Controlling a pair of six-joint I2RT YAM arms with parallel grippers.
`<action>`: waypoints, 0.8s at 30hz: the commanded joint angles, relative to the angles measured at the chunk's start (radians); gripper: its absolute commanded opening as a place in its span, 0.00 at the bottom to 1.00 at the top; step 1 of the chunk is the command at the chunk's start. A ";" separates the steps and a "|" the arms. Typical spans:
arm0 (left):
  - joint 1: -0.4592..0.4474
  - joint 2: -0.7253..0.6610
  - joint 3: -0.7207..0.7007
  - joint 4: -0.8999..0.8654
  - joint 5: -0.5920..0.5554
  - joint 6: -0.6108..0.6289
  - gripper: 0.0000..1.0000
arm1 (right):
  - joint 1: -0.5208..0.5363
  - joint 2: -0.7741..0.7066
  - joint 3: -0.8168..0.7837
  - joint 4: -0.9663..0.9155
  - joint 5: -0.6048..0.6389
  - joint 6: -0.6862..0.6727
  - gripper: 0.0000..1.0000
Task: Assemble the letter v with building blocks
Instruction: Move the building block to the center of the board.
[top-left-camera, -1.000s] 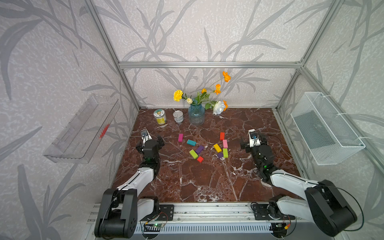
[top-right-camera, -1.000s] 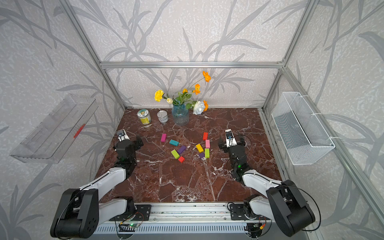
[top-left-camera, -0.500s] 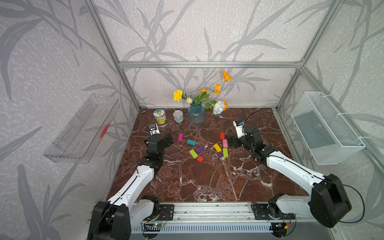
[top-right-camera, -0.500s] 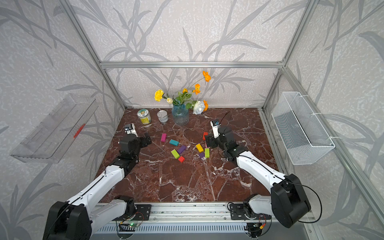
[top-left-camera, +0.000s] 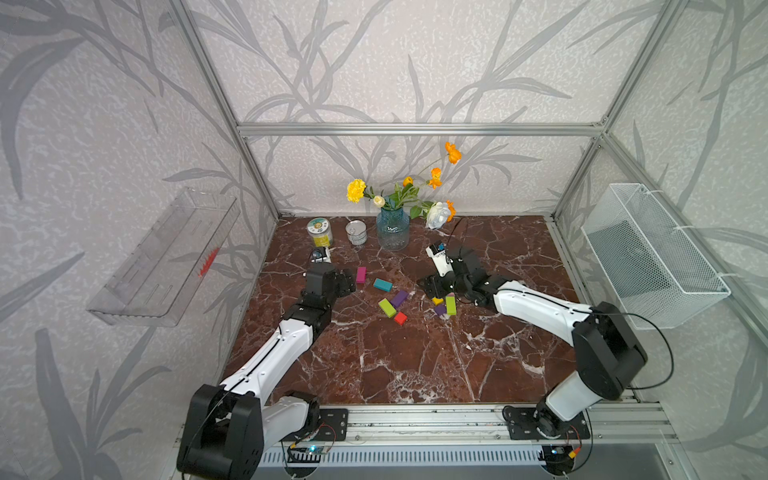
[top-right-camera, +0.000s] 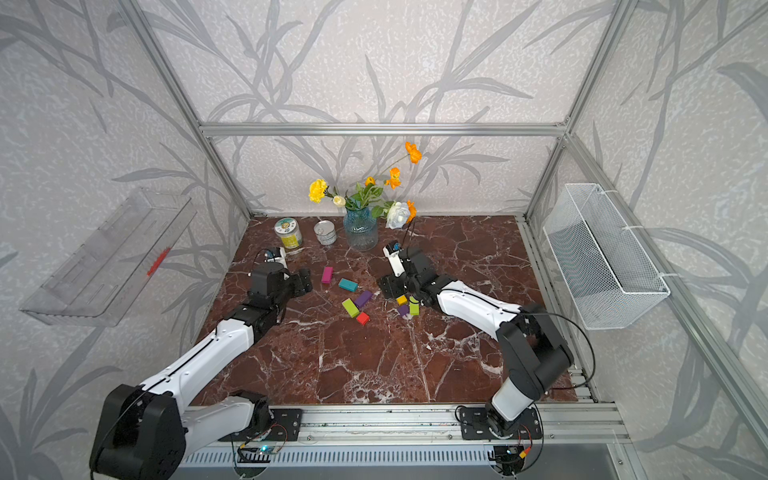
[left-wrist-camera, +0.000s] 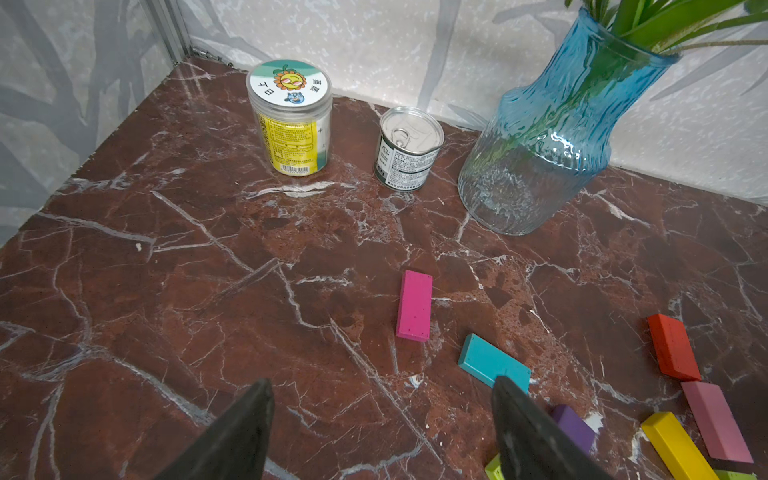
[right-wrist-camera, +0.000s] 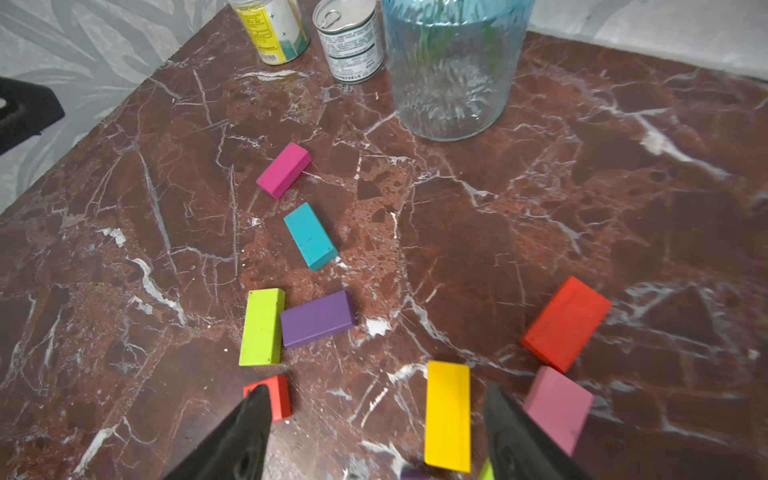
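The building blocks lie scattered on the marble table (top-left-camera: 415, 365). From left to right there are a magenta bar (top-left-camera: 360, 274), a teal bar (top-left-camera: 382, 284), a lime bar (top-left-camera: 387, 308), a purple bar (top-left-camera: 399, 299) and a red cube (top-left-camera: 400, 318). My left gripper (left-wrist-camera: 382, 382) is open over bare marble, just left of the magenta bar (left-wrist-camera: 414, 305) and the teal bar (left-wrist-camera: 492, 365). My right gripper (right-wrist-camera: 376, 390) is open and well above the right cluster. The yellow bar (right-wrist-camera: 448, 415) lies on the table below its fingers, the pink bar (right-wrist-camera: 557, 409) and red bar (right-wrist-camera: 566, 323) just to the right.
A yellow-labelled jar (top-left-camera: 320, 232), a tin can (top-left-camera: 356, 232) and a blue glass vase (top-left-camera: 392, 228) with flowers stand along the back. A wire basket (top-left-camera: 648, 257) hangs on the right wall, a clear shelf (top-left-camera: 166, 257) on the left wall.
Both arms have moved inward over the table toward the blocks. The right gripper has come in above the right cluster, and both pairs of jaws have narrowed a little.
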 joint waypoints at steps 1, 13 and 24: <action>-0.001 0.015 0.020 -0.005 0.032 -0.032 0.76 | 0.033 0.089 0.077 -0.026 -0.053 0.005 0.75; 0.013 0.111 0.040 0.025 0.159 -0.109 0.51 | 0.072 0.290 0.297 -0.091 -0.077 0.006 0.57; 0.036 0.253 0.080 0.046 0.268 -0.162 0.16 | 0.072 0.432 0.445 -0.141 -0.089 0.036 0.38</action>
